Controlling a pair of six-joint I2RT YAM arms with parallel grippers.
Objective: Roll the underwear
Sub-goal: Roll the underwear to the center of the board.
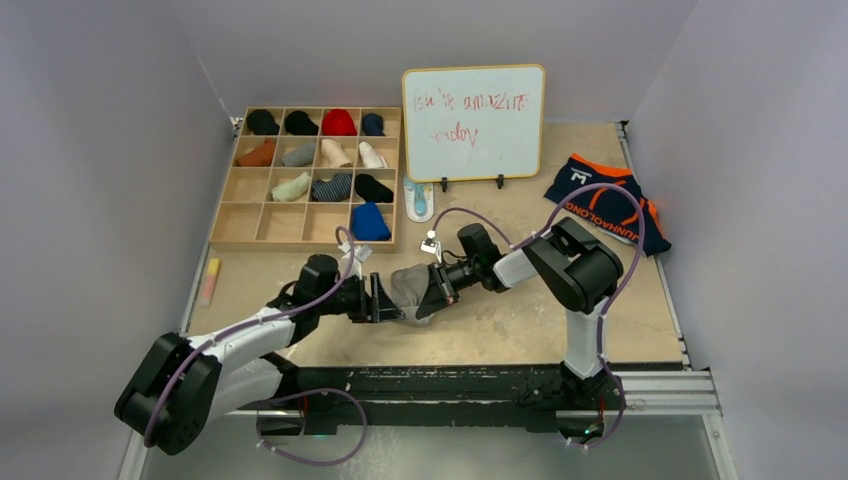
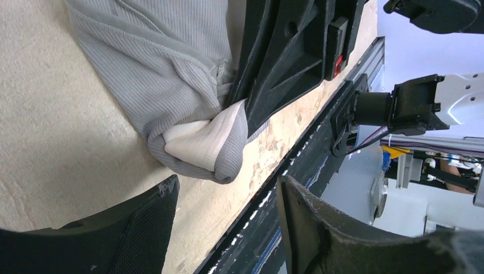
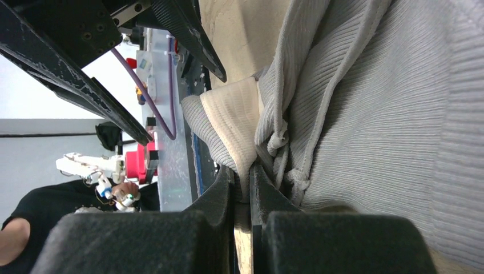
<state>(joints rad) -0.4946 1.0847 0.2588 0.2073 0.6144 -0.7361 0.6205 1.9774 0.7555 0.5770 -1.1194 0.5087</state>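
The grey underwear (image 1: 408, 290) lies bunched near the table's front middle, between both grippers. In the left wrist view its rolled end (image 2: 200, 142) shows a white inner lining. My right gripper (image 1: 432, 292) is shut on the grey fabric; in its wrist view the jaws (image 3: 244, 177) pinch a fold of the grey underwear (image 3: 371, 114). My left gripper (image 1: 385, 300) is open just left of the bundle; its fingers (image 2: 142, 228) stand apart and empty below the roll. The navy underwear with orange trim (image 1: 605, 202) lies flat at the back right.
A wooden compartment tray (image 1: 232, 205) with several rolled socks stands at the back left. A whiteboard (image 1: 473, 122) stands at the back middle, a small blue-white item (image 1: 418, 200) in front of it. A pink marker (image 1: 210, 280) lies at the left edge. The table's front rail (image 1: 480, 385) is close.
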